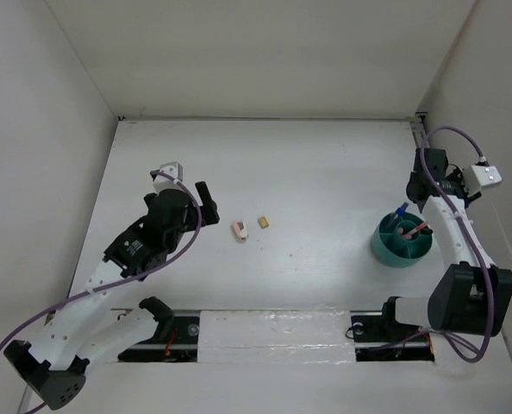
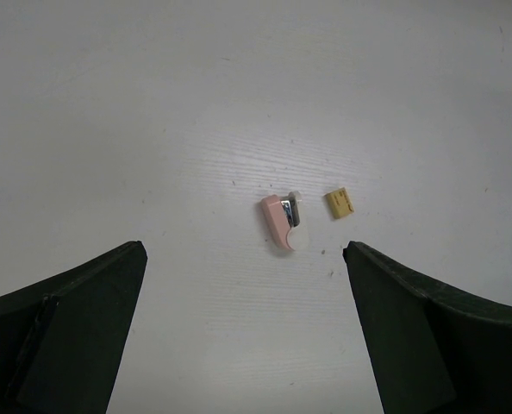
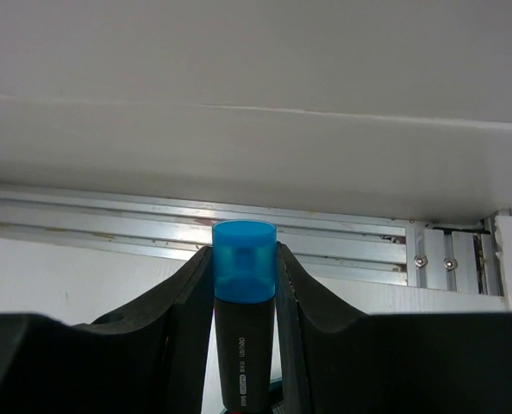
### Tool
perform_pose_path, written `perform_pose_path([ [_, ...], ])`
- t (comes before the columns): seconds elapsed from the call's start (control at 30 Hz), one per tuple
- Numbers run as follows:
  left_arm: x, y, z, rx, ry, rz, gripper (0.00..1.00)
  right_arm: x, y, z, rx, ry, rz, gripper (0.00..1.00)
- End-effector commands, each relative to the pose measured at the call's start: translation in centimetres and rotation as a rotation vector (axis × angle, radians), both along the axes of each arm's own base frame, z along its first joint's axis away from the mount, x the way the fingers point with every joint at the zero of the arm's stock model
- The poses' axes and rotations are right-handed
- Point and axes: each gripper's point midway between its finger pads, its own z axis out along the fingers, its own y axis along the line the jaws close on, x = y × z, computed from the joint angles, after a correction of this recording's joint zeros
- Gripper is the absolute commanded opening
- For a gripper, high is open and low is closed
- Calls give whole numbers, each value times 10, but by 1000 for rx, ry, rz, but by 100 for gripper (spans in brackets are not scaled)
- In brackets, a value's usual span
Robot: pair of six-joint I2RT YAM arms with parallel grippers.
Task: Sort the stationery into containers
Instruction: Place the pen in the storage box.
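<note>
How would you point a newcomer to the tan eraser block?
On the white table, look left of centre, just ahead of the open left fingers. Two small pieces lie there, apart; the tan eraser block is the right-hand one, shorter and squarer than the pink piece.

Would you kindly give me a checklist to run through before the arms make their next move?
1. Right gripper shut on the highlighter: ok.
2. Highlighter over a free section of the cup: cannot tell; the top view hides it behind the right arm.
3. Left gripper open: ok.
4. Pink block and tan block lying apart: ok.
5. Pink block between the left fingers: not ok; it lies ahead of them.
</note>
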Motion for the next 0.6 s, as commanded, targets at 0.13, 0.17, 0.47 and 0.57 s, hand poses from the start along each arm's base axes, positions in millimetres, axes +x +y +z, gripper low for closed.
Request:
perform_pose_path([
  [0.13, 6, 0, 5, 1, -18, 17, 100, 0, 8, -16, -2, 27, 0, 0],
  [0.17, 6, 3, 8, -1, -29, 25, 100, 4, 14, -16, 0, 15, 14, 0],
  [0.47, 4, 4, 9, -2, -31, 25, 100, 3, 30, -33, 3, 73, 53, 0],
  [0.57, 4, 4, 9, -2, -31, 25, 100, 2, 31, -35, -2, 76, 47, 0],
])
